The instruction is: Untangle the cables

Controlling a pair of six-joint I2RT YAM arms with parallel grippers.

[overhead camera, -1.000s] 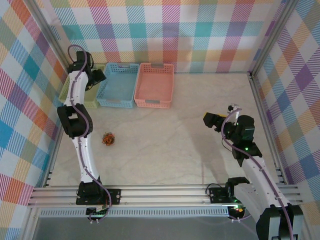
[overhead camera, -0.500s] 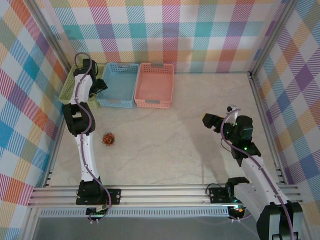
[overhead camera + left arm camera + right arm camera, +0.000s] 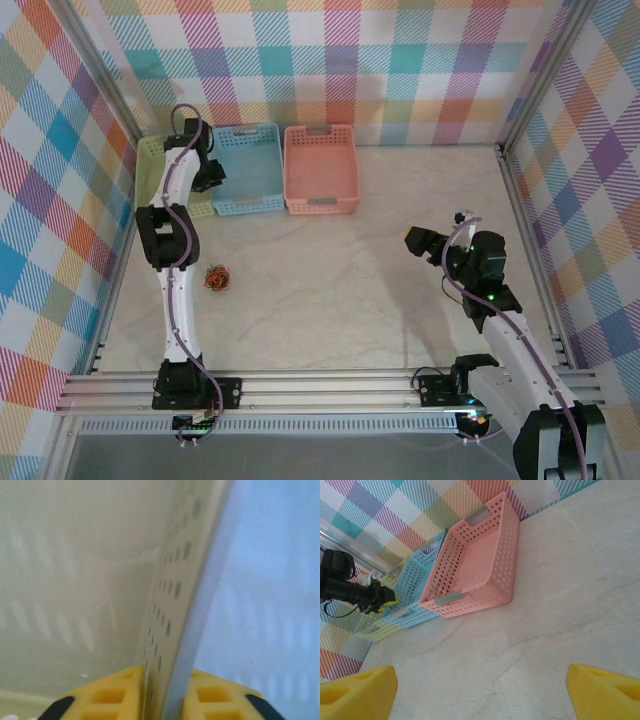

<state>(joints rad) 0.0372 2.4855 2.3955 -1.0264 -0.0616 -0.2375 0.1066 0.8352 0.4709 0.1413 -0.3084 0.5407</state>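
Orange-and-dark tangle, the cables (image 3: 217, 277): lying bunched on the tabletop (image 3: 330, 310), well apart from the left fingers (image 3: 207, 178), on their arm-base side, and far to the left of the right fingers (image 3: 412, 240). Left fingers: clenching the green basket (image 3: 152, 170) wall where it is meeting the blue basket (image 3: 247, 207). Right fingers: standing wide, released, holding nothing, hovering over the tabletop, the pink basket (image 3: 320, 205) sitting well beyond them.
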